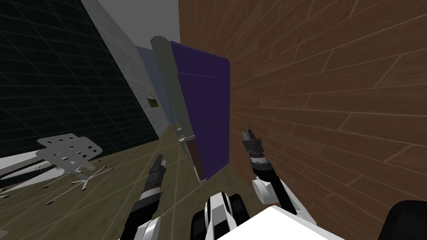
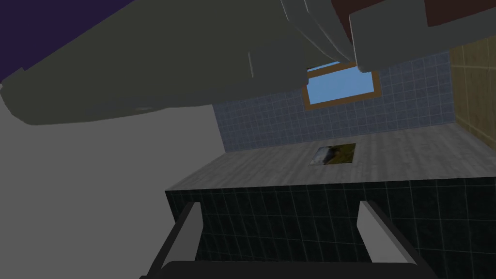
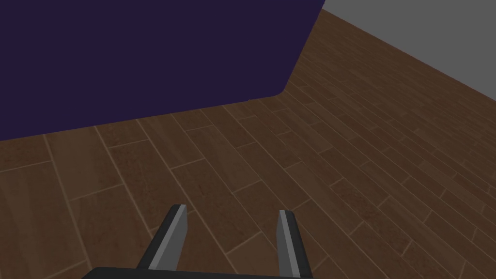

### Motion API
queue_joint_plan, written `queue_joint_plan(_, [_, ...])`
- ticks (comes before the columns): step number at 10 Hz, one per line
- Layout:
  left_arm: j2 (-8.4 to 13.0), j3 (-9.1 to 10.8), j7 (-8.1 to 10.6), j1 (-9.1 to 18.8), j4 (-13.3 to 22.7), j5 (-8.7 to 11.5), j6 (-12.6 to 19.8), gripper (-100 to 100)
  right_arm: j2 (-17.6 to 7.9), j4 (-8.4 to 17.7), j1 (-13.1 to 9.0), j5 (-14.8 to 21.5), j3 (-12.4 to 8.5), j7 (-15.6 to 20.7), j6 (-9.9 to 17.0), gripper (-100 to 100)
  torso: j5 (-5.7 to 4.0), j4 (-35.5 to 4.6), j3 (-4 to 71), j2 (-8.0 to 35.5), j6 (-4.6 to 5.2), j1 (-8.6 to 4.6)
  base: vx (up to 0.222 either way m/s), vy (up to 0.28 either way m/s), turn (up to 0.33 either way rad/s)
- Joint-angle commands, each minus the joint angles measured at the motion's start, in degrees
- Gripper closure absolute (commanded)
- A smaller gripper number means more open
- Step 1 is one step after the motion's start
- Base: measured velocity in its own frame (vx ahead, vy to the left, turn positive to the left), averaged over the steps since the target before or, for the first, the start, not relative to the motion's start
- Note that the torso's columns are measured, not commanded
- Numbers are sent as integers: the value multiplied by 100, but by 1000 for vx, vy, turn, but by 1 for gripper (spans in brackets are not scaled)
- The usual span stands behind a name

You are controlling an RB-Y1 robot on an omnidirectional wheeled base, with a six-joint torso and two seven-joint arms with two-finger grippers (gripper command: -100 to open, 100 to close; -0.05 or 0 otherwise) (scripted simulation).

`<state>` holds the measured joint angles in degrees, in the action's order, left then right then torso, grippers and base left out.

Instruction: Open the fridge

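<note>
purple fridge (image 1: 206, 107), door (image 1: 173, 85) perhaps ajar

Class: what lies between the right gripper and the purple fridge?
No object: in the right wrist view, bare brown plank wall stretches from the right gripper to the purple fridge.

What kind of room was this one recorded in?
Most likely a kitchen or kitchen-diner in a house. A tall purple fridge stands against a brown plank wall, a dark tiled wall runs opposite, and what looks like a white perforated chair stands off to the robot's left.
</note>
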<state>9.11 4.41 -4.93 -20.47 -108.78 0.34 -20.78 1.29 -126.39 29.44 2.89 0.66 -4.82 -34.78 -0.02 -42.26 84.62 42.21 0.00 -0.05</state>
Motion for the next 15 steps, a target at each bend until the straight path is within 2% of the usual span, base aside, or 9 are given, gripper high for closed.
queue_joint_plan(1, [16, 59, 23, 130, 262, 39, 50, -100, 0, 0, 0, 0, 0, 0, 0, 0, 2, -1, -2, 4, 1, 6, 123, -53, 11])
queue_joint_plan(6, [52, 162, 64, 308, 765, 114, 91, -100, 0, 0, -1, 0, 0, 0, 0, 0, 3, -3, -7, 11, 0, 10, 126, -58, 23])
queue_joint_plan(9, [-63, 238, 93, 434, 1117, 169, 119, -100, 0, 0, 0, 0, 0, 0, 0, 0, 0, 3, 6, -9, 0, -1, 168, -74, 30])
queue_joint_plan(12, [-492, 300, 116, 535, 1392, 214, 138, -100, 0, 0, -1, 0, 0, 0, 0, 0, 2, -4, -8, 14, 0, 8, 138, -72, 38])
queue_joint_plan(15, [-1032, 325, 125, 575, 1499, 232, 146, -100, -1, 0, -2, 0, 0, 0, 1, 0, 19, 17, 20, -40, 36, 19, 44, -13, 14])
